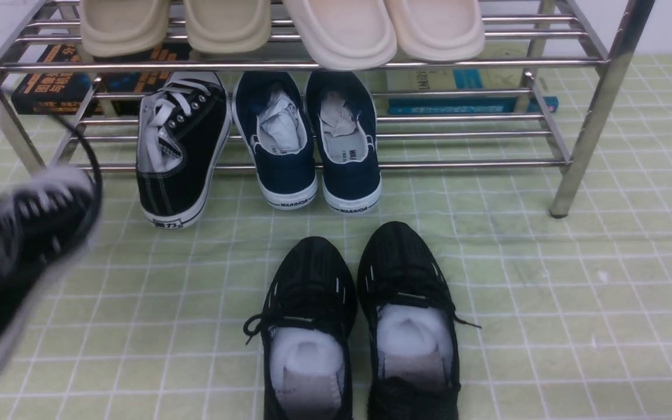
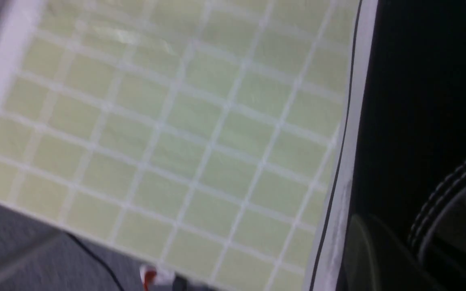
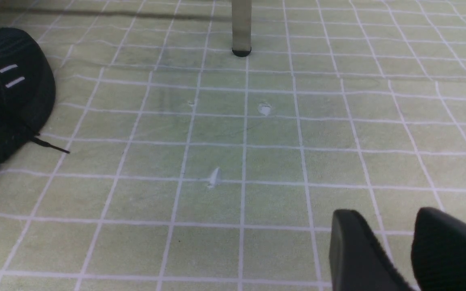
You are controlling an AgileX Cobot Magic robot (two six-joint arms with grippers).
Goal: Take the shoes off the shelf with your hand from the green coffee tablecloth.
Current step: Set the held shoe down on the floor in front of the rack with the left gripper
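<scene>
One black canvas shoe (image 1: 15,262) with white laces hangs blurred above the green tablecloth (image 1: 546,291) at the far left. The left wrist view looks along its white sole (image 2: 354,121) and black side, and my left gripper is shut on it, the jaws hidden against the dark canvas. The other shoe (image 1: 181,146) of the pair leans on the lower tier of the chrome shelf (image 1: 592,116), heel out past the front bar. My right gripper (image 3: 382,216) is open and holds nothing, low over bare cloth.
Navy WARRIOR slip-ons (image 1: 312,140) stand beside the remaining shoe on the lower tier. Beige slippers (image 1: 336,29) fill the top tier. A pair of black mesh sneakers (image 1: 359,326) stands on the cloth in front. Books (image 1: 56,81) lie behind the shelf.
</scene>
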